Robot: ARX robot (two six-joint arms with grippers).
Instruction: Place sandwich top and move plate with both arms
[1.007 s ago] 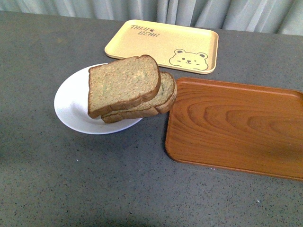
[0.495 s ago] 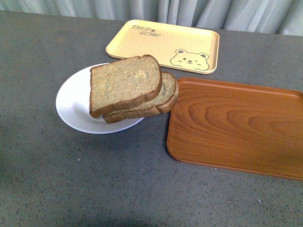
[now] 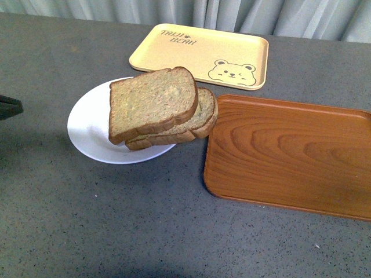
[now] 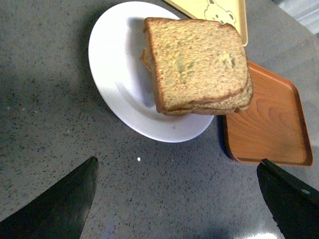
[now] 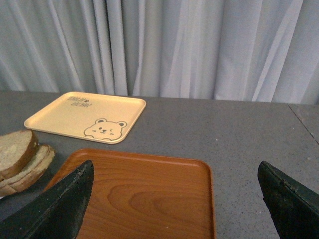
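Note:
The sandwich top (image 3: 152,103) lies on a paler lower slice (image 3: 203,119), offset to its left. The stack sits on the right part of the white plate (image 3: 87,124) and overhangs its rim toward the wooden tray. In the front view only a black tip of my left arm (image 3: 8,107) shows, at the left edge, apart from the plate. In the left wrist view my left gripper (image 4: 177,164) is open over bare table, short of the plate (image 4: 114,74) and the sandwich top (image 4: 197,62). My right gripper (image 5: 174,167) is open and empty over the wooden tray; the bread stack (image 5: 15,149) lies off to one side.
A brown wooden tray (image 3: 290,153) lies right of the plate, close to the overhanging bread; it also shows in the right wrist view (image 5: 149,194). A pale-yellow bear-print tray (image 3: 200,53) lies behind. Grey curtains (image 5: 174,45) hang behind the grey speckled table (image 3: 116,220).
A black tip of my left arm has come into the front view at the left edge. The plate, bread and trays have stayed where they were.

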